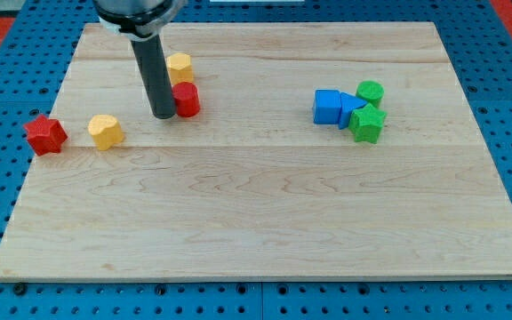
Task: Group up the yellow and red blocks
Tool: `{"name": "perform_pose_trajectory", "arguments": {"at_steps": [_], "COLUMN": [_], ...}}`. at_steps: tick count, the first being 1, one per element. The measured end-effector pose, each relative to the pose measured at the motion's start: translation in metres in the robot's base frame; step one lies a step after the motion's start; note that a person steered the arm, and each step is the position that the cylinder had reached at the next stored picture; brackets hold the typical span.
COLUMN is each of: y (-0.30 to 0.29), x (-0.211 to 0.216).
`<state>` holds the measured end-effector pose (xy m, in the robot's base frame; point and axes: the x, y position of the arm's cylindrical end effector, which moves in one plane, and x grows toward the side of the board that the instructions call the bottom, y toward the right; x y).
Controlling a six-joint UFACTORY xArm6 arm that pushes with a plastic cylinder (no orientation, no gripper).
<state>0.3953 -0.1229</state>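
Observation:
My tip [164, 115] rests on the board just left of a red cylinder block [187, 99], touching or nearly touching it. A yellow hexagon block [180, 67] sits right above the red cylinder, against it. A yellow heart-shaped block [106, 132] lies further left, apart from my tip. A red star block [44, 134] lies at the board's left edge, a short gap left of the yellow heart.
At the view's right a blue cube [327, 107], a blue triangular block [352, 110], a green cylinder [371, 92] and a green star block [367, 124] sit clustered together. The wooden board [265, 213] lies on a blue pegboard surface.

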Motion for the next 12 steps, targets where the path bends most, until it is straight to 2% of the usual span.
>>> {"name": "perform_pose_trajectory", "arguments": {"at_steps": [1,3,4,5,6,8,9,10,11,12], "y": [0.02,0.017,0.023,-0.009,-0.068,-0.053,-0.032,-0.041,-0.107,-0.109], "x": [0.016,-0.03,0.012,0.078,0.072,0.024,0.03,0.055,0.052,0.036]}}
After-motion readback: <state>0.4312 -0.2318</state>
